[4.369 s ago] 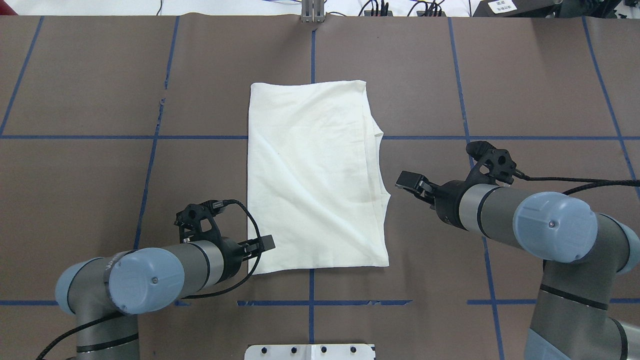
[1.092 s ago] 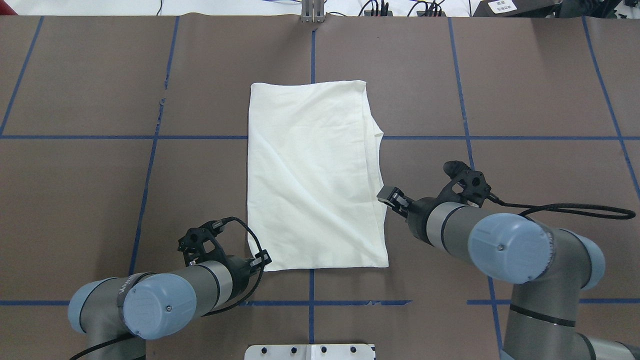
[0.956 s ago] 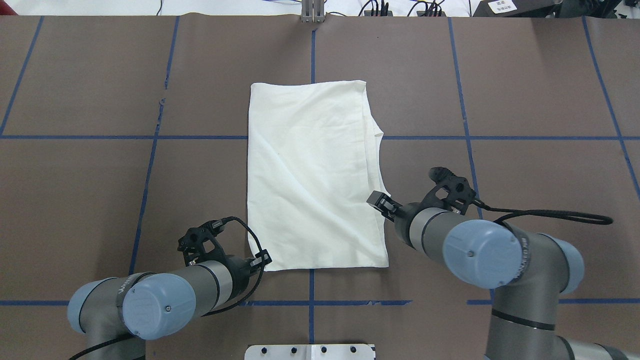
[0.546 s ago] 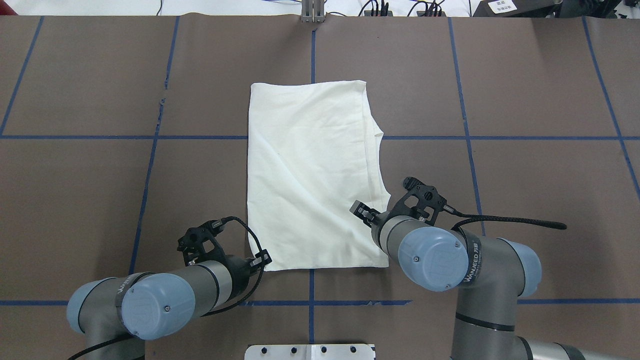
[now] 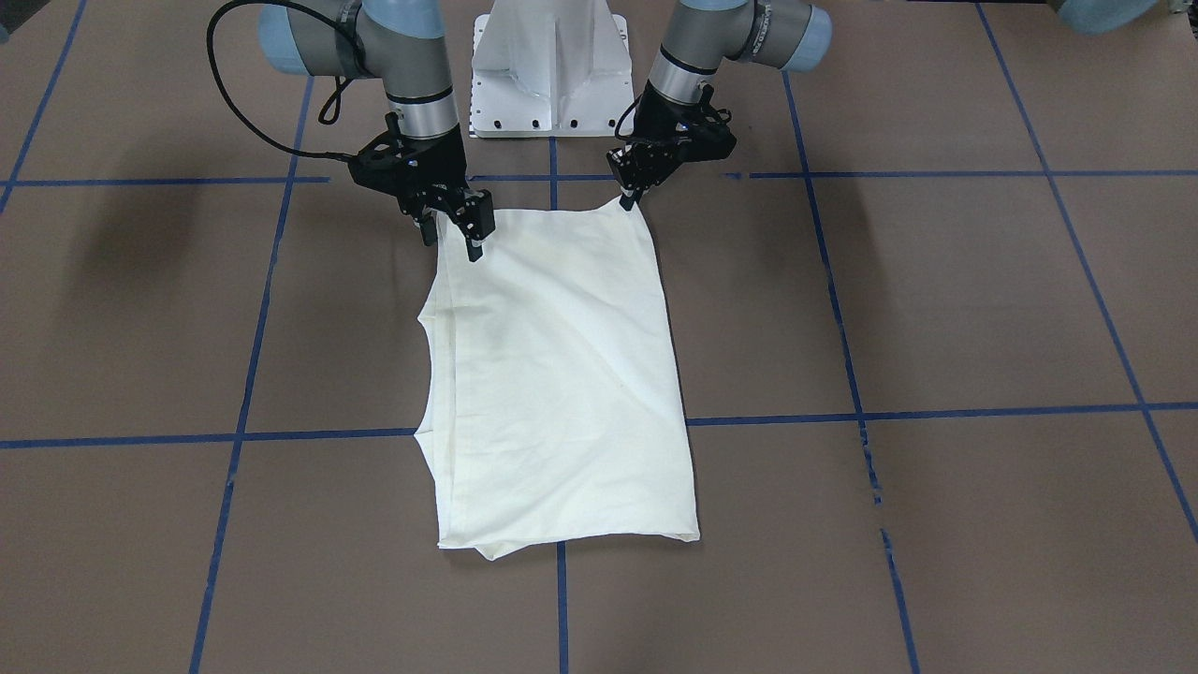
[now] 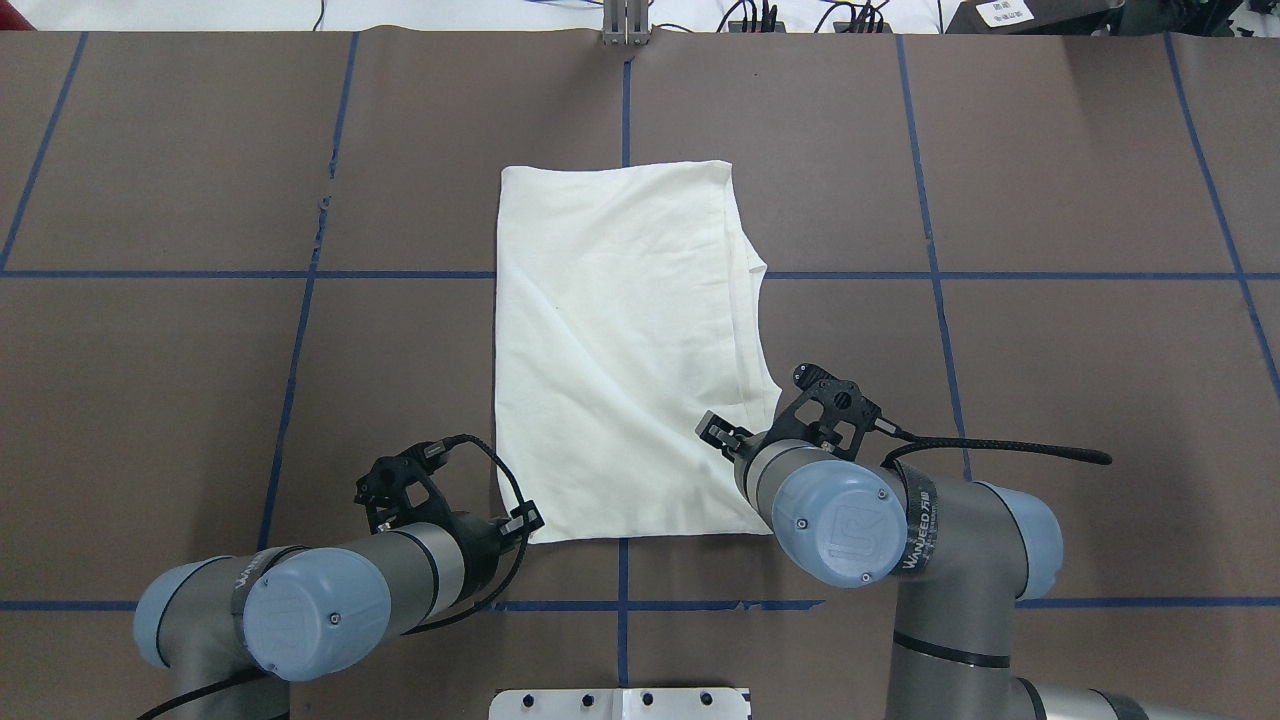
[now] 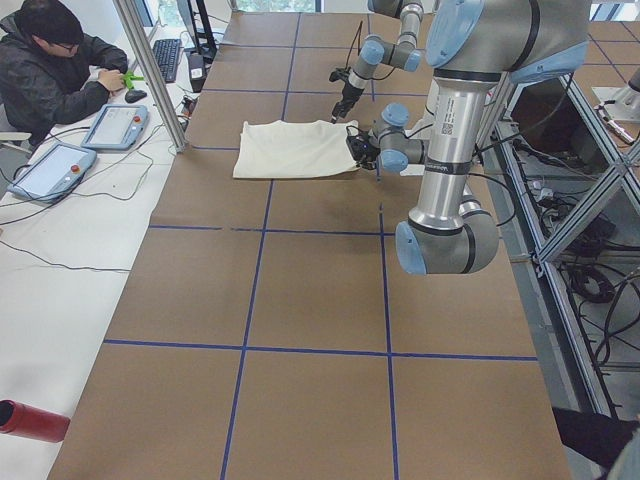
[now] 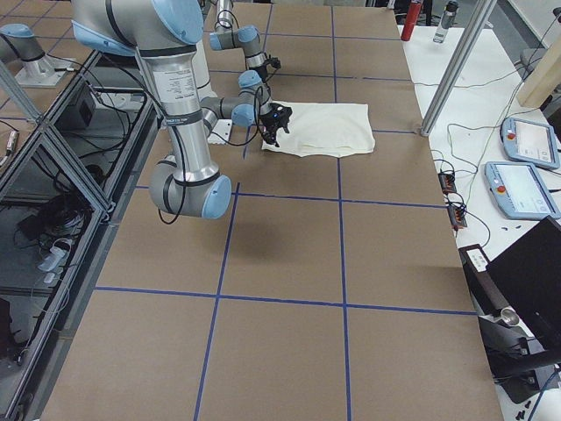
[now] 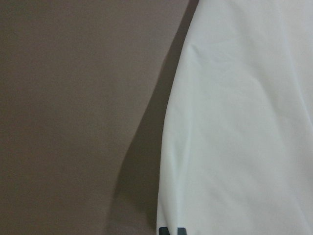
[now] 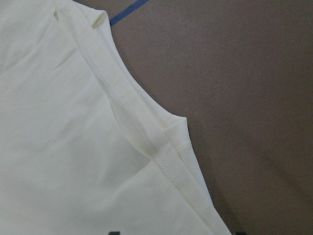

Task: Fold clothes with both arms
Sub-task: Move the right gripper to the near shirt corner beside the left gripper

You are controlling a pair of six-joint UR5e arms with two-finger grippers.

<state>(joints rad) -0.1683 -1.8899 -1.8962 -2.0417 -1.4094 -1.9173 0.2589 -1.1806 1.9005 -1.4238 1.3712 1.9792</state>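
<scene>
Black left gripper [image 5: 625,194] pinches the cream shirt's [image 6: 620,340] near left corner; right gripper [image 5: 452,241], jaws apart, straddles its near right edge; folded, plain side up, it lies mid table [image 6: 1050,180], long axis running toward the far edge.

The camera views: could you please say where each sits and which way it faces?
Front-facing: across the table, facing the arms; left arm view-right, right arm view-left.
Overhead: above-behind both arms, looking forward-down on the shirt.
Exterior left: table end, left arm nearest.
Exterior right: opposite end, right arm nearest.
Left wrist: down onto shirt edge; fingers barely show.
Right wrist: down onto shirt hem; fingertips likewise.
Shared: front-facing and overhead show the whole shirt.
</scene>
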